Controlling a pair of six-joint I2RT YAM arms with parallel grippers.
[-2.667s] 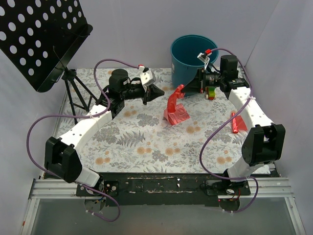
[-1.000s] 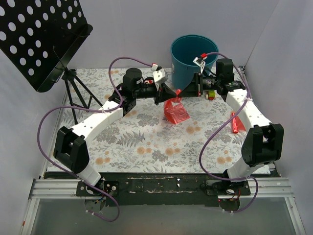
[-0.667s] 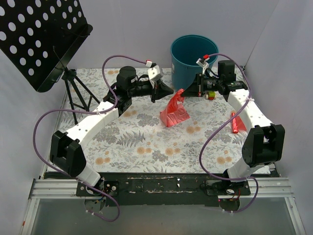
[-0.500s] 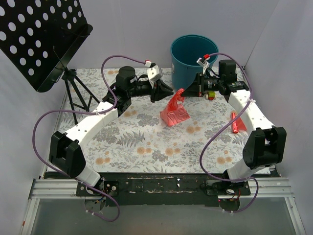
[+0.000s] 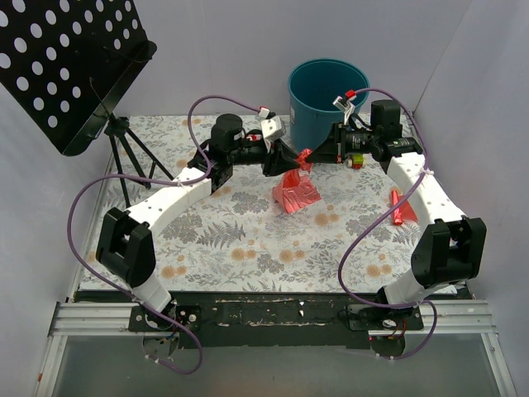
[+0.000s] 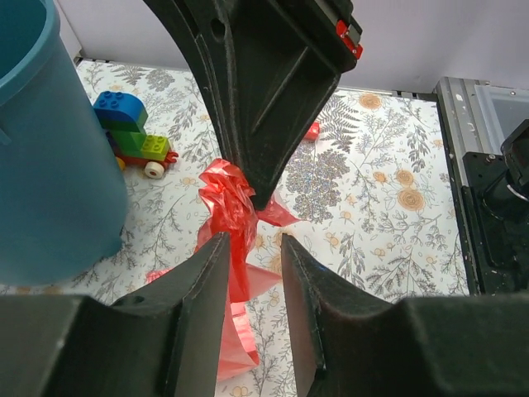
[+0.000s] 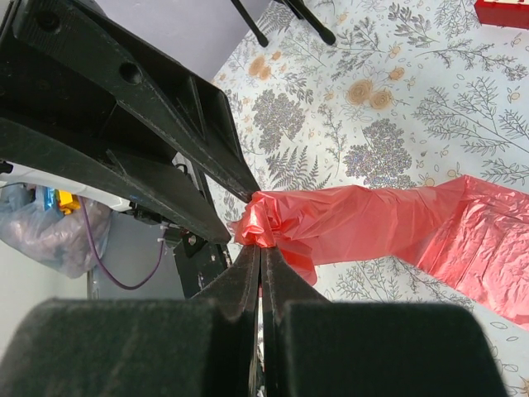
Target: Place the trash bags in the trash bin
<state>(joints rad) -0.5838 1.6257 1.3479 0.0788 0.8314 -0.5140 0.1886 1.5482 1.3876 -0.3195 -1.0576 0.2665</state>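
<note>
A red-pink trash bag hangs with its lower part on the flowered table. Its bunched top is pinched in my right gripper, which is shut on it. My left gripper faces the right one from the left, open, and red film hangs between its fingers without being pinched. The two grippers meet tip to tip just in front of the teal trash bin, which fills the left edge of the left wrist view. A second crumpled red bag lies by the right arm.
A small toy car of coloured bricks stands at the bin's foot, behind the right gripper. A black perforated music stand on a tripod fills the back left corner. White walls close in the table on three sides.
My left gripper has opened and let go of the bag's top. The left arm swung back a little and has returned to the bag. The right gripper keeps its hold.
</note>
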